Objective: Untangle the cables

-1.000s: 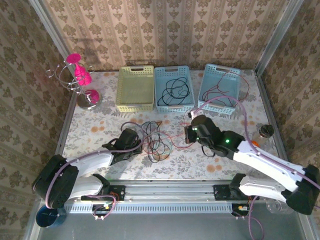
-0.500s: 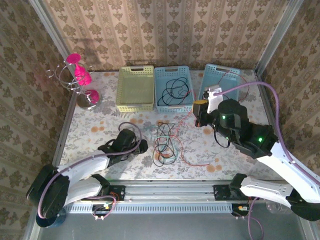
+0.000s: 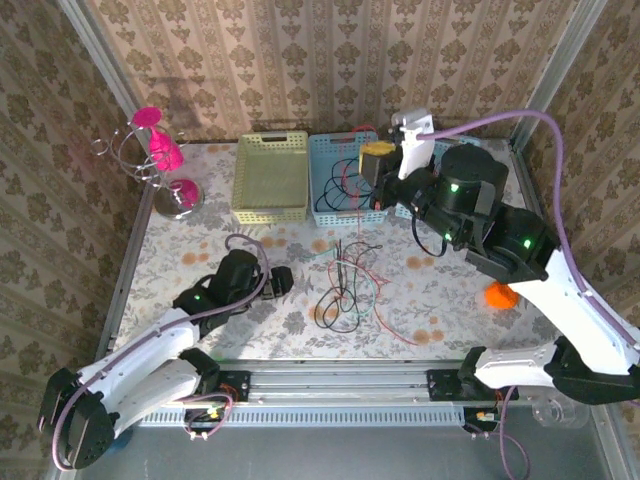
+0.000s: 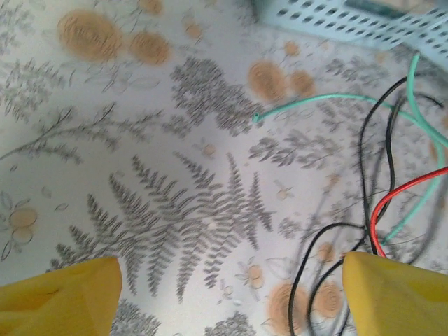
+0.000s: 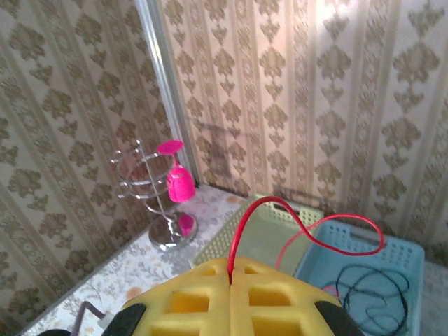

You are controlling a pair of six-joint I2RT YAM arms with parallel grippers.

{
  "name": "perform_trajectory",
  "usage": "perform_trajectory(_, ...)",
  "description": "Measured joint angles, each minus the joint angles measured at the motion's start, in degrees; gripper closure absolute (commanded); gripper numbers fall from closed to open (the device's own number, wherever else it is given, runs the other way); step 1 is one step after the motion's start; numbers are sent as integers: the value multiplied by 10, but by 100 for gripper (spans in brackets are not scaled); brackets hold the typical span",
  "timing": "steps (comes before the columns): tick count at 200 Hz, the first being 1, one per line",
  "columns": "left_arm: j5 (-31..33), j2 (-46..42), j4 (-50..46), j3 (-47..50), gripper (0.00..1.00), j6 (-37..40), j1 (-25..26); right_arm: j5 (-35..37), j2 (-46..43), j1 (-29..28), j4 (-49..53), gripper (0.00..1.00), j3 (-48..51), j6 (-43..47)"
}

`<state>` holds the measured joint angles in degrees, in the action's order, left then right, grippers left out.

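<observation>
One red cable [image 5: 236,234] is being held aloft at one o'clock, pinched between the pressed-together fingers of the right gripper [image 5: 231,276], while the remaining cables [image 3: 345,290] are being left tangled at the centre of the table [image 3: 200,240], at three o'clock of the spread, empty left gripper [image 3: 278,281].

The cables [image 3: 343,290] are spread at mid-table in a loose tangle of black, red and teal-green strands. One red wire [image 5: 232,255] is held raised above the table, and a teal end [image 4: 315,100] is laid flat at the tangle's far left.
</observation>
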<state>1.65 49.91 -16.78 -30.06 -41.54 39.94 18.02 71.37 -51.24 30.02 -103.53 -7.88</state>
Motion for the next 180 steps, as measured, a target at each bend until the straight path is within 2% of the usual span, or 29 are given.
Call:
perform_trajectory(45, -14, 10, 0, -35, 16, 16, 1, 0, 50, -12, 0, 100, -123, 40)
perform_trajectory(68, -20, 16, 0, -35, 15, 19, 1, 4, 78, -12, 1, 100, -154, 58)
perform_trajectory(105, -44, 24, 31, -33, 14, 19, 8, 5, 111, -14, 13, 100, -144, 63)
perform_trajectory(148, -86, 71, 121, -33, 9, 19, 64, 5, 120, -15, 24, 100, -137, 65)
perform_trajectory(160, -93, 93, 141, -33, 5, 18, 77, 6, 118, -15, 21, 100, -121, 64)
perform_trajectory(180, -104, 128, 195, -25, 5, 5, 86, 6, 118, -15, 20, 100, -88, 64)
